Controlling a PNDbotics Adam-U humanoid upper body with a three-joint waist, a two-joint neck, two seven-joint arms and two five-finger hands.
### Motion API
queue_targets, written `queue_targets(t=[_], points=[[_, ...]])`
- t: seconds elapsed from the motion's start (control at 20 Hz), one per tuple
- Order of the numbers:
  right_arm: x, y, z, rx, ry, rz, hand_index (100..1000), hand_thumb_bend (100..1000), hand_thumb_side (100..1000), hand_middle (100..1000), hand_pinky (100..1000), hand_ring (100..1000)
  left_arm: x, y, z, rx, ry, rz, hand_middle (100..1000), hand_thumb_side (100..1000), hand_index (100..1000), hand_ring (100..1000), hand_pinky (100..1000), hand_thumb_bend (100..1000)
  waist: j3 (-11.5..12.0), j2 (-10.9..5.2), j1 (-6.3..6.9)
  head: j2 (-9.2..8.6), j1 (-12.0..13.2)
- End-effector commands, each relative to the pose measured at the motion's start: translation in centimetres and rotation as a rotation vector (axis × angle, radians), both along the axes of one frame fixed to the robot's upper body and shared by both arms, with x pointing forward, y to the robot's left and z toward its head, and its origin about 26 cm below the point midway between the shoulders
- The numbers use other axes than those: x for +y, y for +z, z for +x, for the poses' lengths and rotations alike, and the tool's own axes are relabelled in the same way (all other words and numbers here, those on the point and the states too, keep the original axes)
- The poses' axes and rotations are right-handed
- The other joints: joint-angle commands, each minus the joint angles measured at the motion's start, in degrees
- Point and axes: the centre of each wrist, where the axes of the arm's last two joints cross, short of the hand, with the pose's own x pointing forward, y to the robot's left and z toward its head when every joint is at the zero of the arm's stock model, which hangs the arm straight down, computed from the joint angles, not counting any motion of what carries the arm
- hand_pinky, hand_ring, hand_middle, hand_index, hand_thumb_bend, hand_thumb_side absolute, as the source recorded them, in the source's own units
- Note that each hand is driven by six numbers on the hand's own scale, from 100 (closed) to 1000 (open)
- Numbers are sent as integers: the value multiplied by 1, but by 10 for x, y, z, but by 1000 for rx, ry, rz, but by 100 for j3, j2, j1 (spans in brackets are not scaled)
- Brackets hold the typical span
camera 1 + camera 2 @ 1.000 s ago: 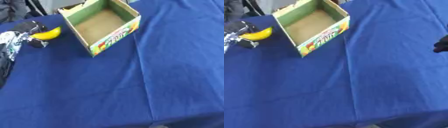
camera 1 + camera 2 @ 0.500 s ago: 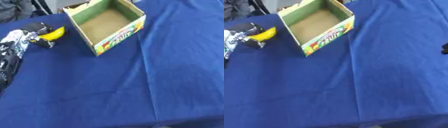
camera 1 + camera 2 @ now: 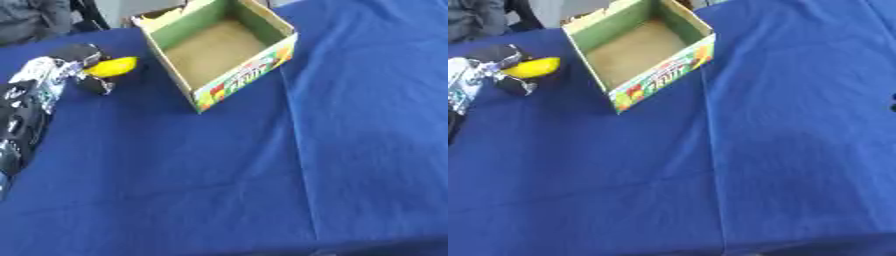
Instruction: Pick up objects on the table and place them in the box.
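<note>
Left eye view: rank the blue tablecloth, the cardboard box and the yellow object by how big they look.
1. Blue tablecloth, fills most of the view.
2. Cardboard box, open and empty.
3. Yellow object, in the left hand, partly hidden by fingers.

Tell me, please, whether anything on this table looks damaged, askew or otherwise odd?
Only small things. The box sits turned at an angle to the table's edges, and its far left rim looks ragged. It is empty; the left hand holds a yellow object beside it. Nothing is spilled.
</note>
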Motion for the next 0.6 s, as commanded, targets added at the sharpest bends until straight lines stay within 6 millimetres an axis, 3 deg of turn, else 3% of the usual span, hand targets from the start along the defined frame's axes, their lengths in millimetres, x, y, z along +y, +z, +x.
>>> queue_targets(t=[0.05,0.35,0.6], points=[[-3,7,-1,-23,-3,-20,788,100,889,522,557,579,12,33,-6,-62,-1,24,571,297,684,569,638,100,34,-158,-64,35,10],[-4,3,-2,-11,-2,-19,789,100,887,523,559,579,2,53,-4,-76,-62,33,572,290,685,570,641,100,68,-285,-86,61,0],[-3,1,-2,0,7,-25,789,100,885,523,559,580,-21,76,7,-94,-146,68,575,288,688,574,647,100,21,-363,-78,79,111]])
